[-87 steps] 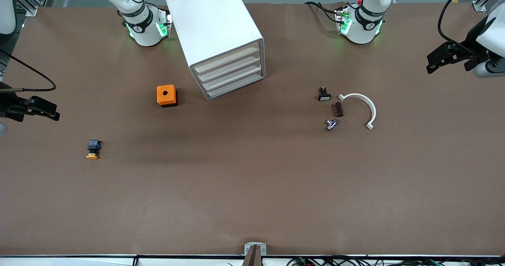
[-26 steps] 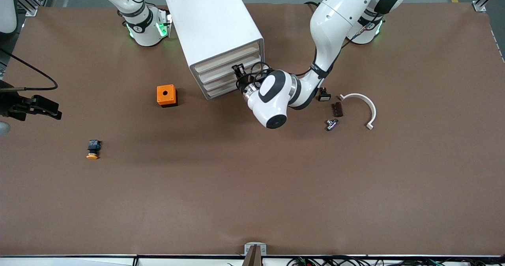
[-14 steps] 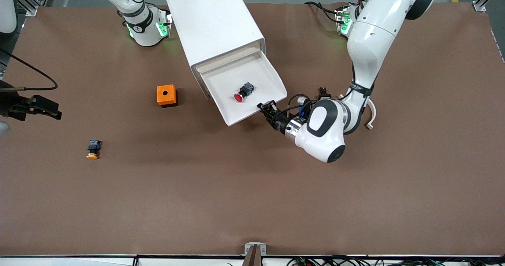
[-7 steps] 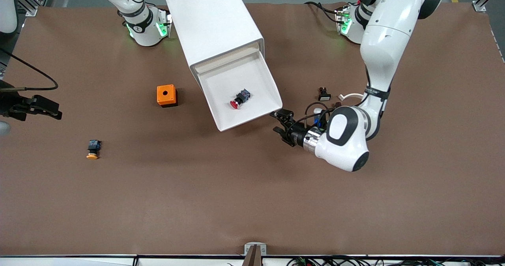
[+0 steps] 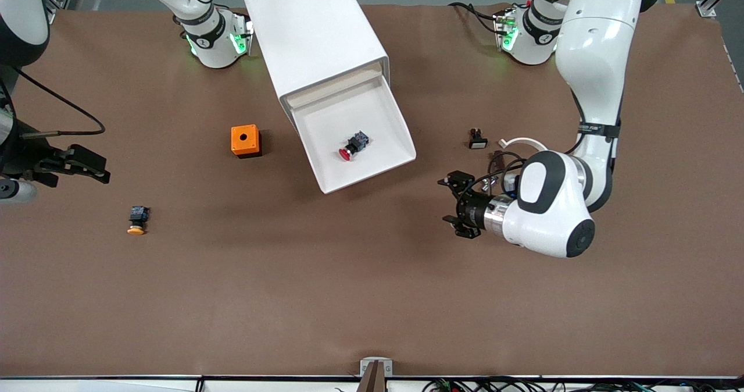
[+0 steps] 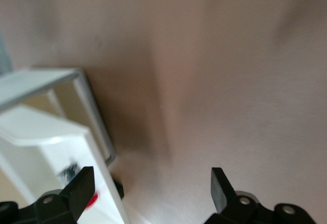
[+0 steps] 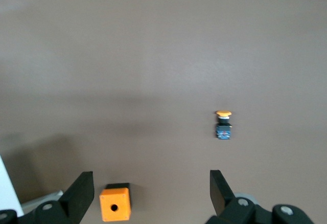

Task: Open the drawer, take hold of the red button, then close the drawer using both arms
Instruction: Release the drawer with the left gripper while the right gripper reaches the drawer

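The white cabinet (image 5: pixel 317 43) has its bottom drawer (image 5: pixel 381 113) pulled out, and its rim also shows in the left wrist view (image 6: pixel 97 162). The red-capped button (image 5: pixel 351 146) lies on its side in the drawer, and a sliver of its red cap shows in the left wrist view (image 6: pixel 91 200). My left gripper (image 5: pixel 451 201) is open and empty over bare table, apart from the drawer's front corner, toward the left arm's end; it shows open in its own wrist view (image 6: pixel 150 188). My right gripper (image 5: pixel 96 168) is open and empty at the right arm's end of the table, and shows open in its own wrist view (image 7: pixel 150 191).
An orange box (image 5: pixel 246 141) with a hole stands beside the drawer, also in the right wrist view (image 7: pixel 114 202). A yellow-orange capped button (image 5: pixel 136 220) lies near the right gripper, seen too in the right wrist view (image 7: pixel 223 124). A black switch (image 5: pixel 477 139) and a white curved piece (image 5: pixel 526 142) lie by the left arm.
The left gripper pulled the drawer out, let go and has drawn away from its front toward the left arm's end. The drawer stays open. The right arm has shifted slightly inward.
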`<action>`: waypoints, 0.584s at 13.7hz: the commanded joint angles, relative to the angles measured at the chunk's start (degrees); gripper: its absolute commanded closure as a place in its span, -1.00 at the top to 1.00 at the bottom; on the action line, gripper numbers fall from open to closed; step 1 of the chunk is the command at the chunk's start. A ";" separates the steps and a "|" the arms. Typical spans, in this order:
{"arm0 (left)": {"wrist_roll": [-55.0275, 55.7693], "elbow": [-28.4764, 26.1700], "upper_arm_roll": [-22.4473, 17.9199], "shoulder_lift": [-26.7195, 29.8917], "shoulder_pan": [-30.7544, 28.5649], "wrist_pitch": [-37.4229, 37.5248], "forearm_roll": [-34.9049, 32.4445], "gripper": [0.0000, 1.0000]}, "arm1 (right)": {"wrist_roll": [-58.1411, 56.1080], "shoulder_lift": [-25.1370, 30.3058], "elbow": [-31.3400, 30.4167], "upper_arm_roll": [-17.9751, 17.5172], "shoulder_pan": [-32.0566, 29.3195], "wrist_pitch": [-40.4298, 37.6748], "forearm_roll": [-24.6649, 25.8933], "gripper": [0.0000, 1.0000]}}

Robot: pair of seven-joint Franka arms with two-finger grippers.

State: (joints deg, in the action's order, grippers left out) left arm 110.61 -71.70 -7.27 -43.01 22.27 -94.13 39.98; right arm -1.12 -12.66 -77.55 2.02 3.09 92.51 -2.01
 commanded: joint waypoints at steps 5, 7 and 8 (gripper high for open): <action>-17.00 0.16 -0.91 2.67 2.16 0.70 -25.34 1.00 | 22.06 -0.44 0.21 0.18 10.50 -0.58 -0.63 1.00; -17.88 0.07 -0.91 4.07 3.30 2.45 -31.87 1.00 | 36.11 -0.44 0.21 0.18 15.25 -1.02 -0.80 1.00; -19.63 0.07 -0.91 4.43 3.39 3.94 -32.24 1.00 | 44.20 -0.52 -0.05 0.18 17.98 -0.93 -0.80 1.00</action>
State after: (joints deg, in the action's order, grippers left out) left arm 93.46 -71.19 -7.99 -40.67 24.97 -92.87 10.69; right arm 31.21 -13.24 -77.65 1.61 16.88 92.21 -2.87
